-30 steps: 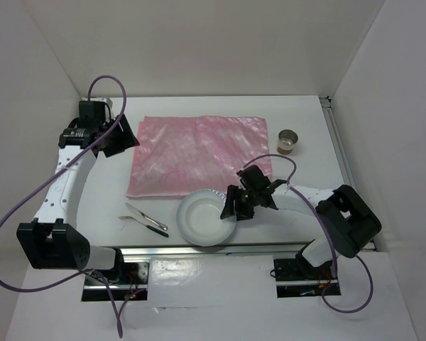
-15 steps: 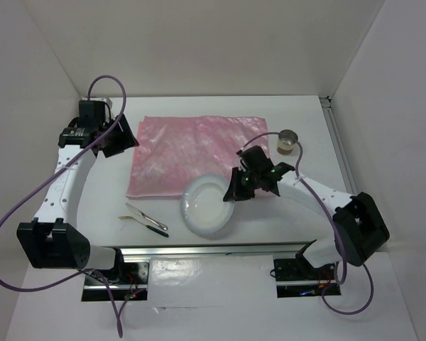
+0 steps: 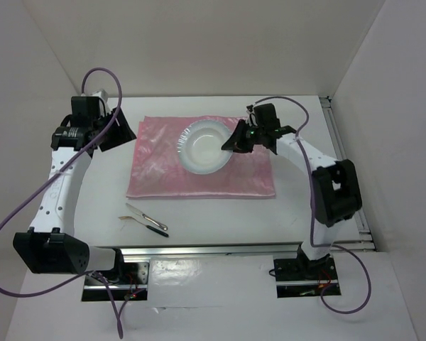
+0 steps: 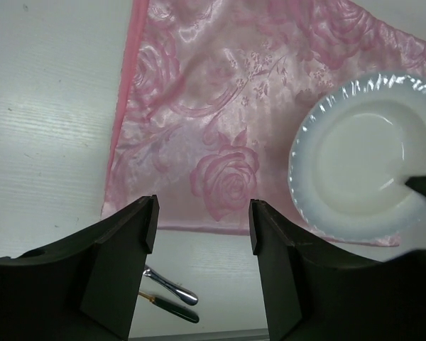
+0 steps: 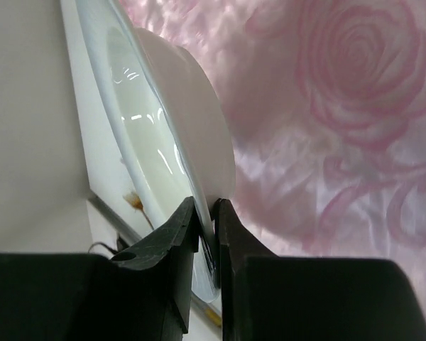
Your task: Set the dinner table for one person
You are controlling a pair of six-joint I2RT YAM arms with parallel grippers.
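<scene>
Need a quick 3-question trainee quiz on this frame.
1. Which gripper clamps the rim of the white round plate?
2. True or false: the left gripper is open and empty.
3. The plate is over: A) the pink shiny rectangular cloth; B) the metal cutlery; C) bare white table.
Key: 1 the right gripper; 2 true; 3 A.
</scene>
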